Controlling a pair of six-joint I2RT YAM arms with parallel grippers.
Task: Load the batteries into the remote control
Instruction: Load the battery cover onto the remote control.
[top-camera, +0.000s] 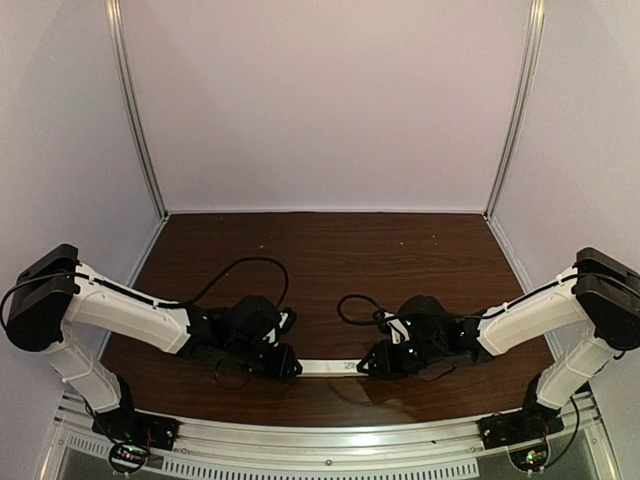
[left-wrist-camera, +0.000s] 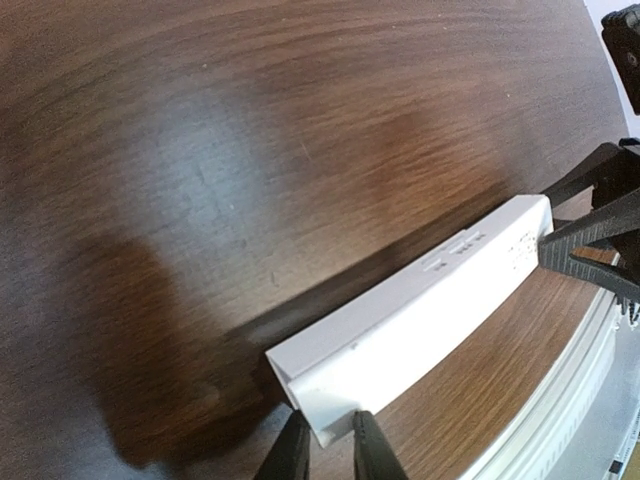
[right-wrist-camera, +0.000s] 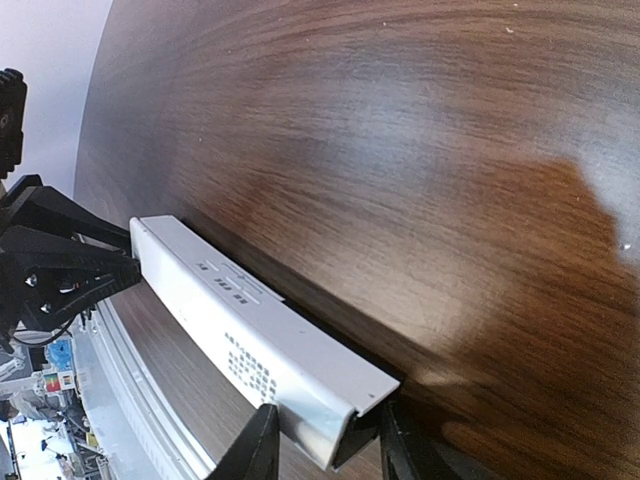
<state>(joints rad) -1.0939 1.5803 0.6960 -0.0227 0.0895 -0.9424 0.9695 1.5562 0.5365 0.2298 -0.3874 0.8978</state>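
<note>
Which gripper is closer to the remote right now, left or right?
Neither: both touch it. The left gripper is closed on one end of the remote, and the right gripper is closed on the opposite end, so it spans the gap between them.

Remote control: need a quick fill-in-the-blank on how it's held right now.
1. The remote control is ____ in colour.
2. The left gripper and the right gripper each clamp one ____ of it.
3. The table under it is dark brown ____.
Missing words: white; end; wood.
</note>
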